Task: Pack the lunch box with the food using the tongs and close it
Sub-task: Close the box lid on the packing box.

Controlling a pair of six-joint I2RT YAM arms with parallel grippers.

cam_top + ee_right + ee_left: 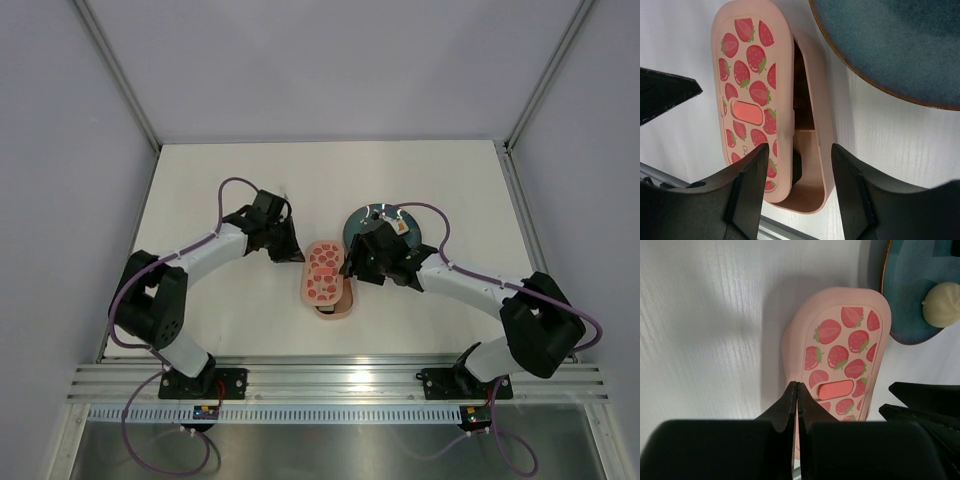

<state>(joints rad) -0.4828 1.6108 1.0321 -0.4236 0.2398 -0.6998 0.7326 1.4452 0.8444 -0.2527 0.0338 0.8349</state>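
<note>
The pink lunch box (334, 305) sits mid-table, its strawberry-patterned lid (324, 270) lying askew on top. In the right wrist view the lid (752, 90) covers the left side and the box (821, 150) gapes on the right, with dark food inside. My right gripper (800, 167) is open, one finger over the lid and the other outside the box wall. My left gripper (797, 386) is shut, nothing visible between its tips, which rest at the lid's (845, 350) left edge. A round beige food piece (942, 304) lies on the plate. The tongs partly show just behind my left gripper.
The dark teal plate (372, 220) stands just behind and to the right of the box, under the right arm. The metal rail (340, 380) runs along the near table edge. Both grippers (290, 245) (357, 265) flank the lid closely.
</note>
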